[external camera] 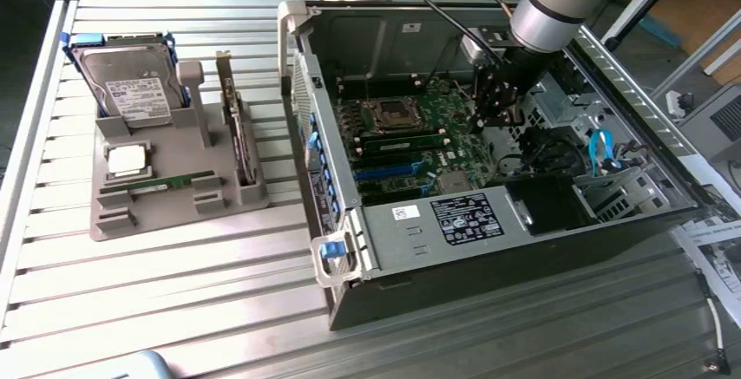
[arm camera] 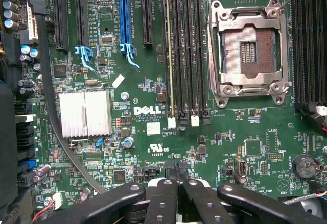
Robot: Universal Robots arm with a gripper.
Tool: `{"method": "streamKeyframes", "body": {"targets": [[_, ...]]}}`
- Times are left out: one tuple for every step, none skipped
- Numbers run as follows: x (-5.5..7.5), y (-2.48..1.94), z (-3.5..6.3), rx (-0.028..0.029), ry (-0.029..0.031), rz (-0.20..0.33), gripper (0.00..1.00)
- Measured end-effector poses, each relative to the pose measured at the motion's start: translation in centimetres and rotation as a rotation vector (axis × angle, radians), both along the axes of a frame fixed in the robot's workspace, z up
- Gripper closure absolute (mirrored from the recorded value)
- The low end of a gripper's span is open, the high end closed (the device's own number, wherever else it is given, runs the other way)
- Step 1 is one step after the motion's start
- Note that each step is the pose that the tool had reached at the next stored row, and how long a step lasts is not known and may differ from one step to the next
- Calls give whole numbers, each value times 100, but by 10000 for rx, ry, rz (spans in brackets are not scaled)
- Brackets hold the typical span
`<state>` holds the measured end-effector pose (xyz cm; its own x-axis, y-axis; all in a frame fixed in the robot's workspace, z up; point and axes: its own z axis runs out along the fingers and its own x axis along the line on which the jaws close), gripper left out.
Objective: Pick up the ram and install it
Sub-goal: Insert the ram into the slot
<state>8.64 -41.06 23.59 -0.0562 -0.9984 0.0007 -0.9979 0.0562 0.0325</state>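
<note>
Green ram (external camera: 162,185) lies flat in the grey tray (external camera: 173,214) on the surface, well toward the exterior view's left of my gripper (external camera: 501,119), whose jaws are closed and empty inside the computer case (external camera: 487,249).

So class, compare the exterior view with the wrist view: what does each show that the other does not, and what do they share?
Exterior only: the grey holder tray with a hard drive and a ram stick, beside the open computer case.
Wrist only: the Dell logo.
Both: the motherboard, empty CPU socket and shut end effector.
</note>
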Motion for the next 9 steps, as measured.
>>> {"method": "streamKeyframes", "body": {"targets": [[-3, 0, 0, 0, 0, 1, 89], [-7, -1, 0, 1, 0, 1, 89], [-14, 0, 0, 1, 0, 0, 89], [-19, 0, 0, 0, 0, 1, 89], [-22, 0, 2, -1, 0, 0, 89], [-22, 0, 8, -2, 0, 1, 89], [-22, 0, 19, 0, -1, 2, 89], [-22, 0, 32, 0, -1, 1, 89], [-22, 0, 44, 0, -1, 0, 89]]}}
